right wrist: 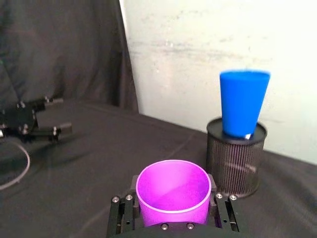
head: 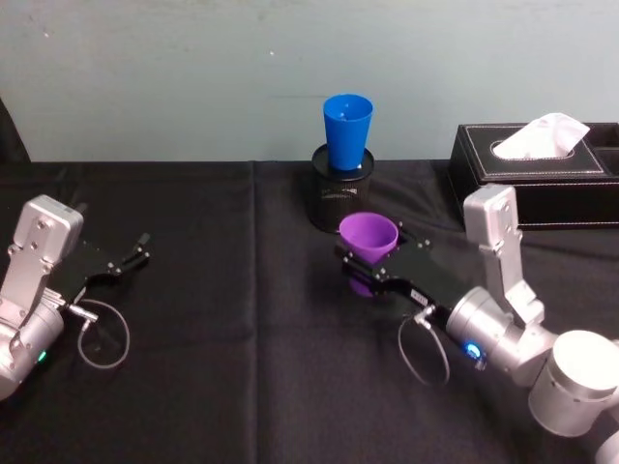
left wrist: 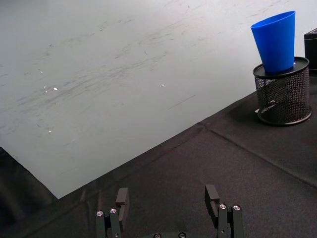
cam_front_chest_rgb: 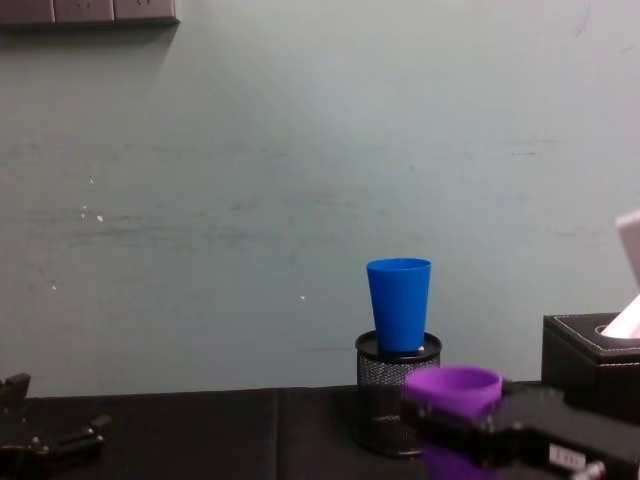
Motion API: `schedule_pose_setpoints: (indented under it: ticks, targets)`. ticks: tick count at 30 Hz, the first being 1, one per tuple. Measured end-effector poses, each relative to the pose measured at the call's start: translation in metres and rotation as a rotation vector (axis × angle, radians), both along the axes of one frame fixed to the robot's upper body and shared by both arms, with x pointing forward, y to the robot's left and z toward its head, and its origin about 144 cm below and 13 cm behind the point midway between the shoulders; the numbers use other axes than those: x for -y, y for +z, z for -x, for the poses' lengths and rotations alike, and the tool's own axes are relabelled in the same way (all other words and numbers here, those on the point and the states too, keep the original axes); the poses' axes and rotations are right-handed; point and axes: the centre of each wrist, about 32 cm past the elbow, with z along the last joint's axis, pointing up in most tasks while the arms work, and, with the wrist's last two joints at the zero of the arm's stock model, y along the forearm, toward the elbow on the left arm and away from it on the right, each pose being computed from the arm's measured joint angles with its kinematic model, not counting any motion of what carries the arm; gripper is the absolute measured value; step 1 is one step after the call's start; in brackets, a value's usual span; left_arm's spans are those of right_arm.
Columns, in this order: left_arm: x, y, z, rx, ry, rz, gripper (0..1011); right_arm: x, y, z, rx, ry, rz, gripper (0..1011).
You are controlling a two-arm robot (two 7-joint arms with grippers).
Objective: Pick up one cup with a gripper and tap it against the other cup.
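Purple cup [head: 368, 235]: one, mouth up, clamped in the right claw [head: 372, 253], just in front of the mesh holder [head: 334, 198], apart from the blue cup [head: 347, 130].
Blue cup: one, upright atop the mesh holder, at the rear of the surface [head: 242, 338].
Left claw [head: 135, 253]: jaws wide, holding nothing, well apart at far left.
Count: two cups, two claws, one holder, one tissue box [head: 542, 174].

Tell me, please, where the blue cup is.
In the head view, the blue cup stands on the mesh holder at back centre, beyond the right gripper's purple cup.
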Motion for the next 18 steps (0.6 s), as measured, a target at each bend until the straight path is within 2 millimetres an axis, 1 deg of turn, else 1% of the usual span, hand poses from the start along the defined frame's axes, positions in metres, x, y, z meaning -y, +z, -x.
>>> schedule_pose_setpoints:
  ticks: [7, 12, 18]
  targets:
    - [0.000, 0.000, 0.000, 0.000, 0.000, 0.000, 1000, 0.001, 0.026, 0.003, 0.036, -0.021, -0.025, 739]
    - [0.000, 0.000, 0.000, 0.000, 0.000, 0.000, 1000, 0.001, 0.031, 0.005, 0.049, -0.027, -0.037, 739]
    - [0.000, 0.000, 0.000, 0.000, 0.000, 0.000, 1000, 0.001, 0.030, 0.005, 0.049, -0.027, -0.037, 739]
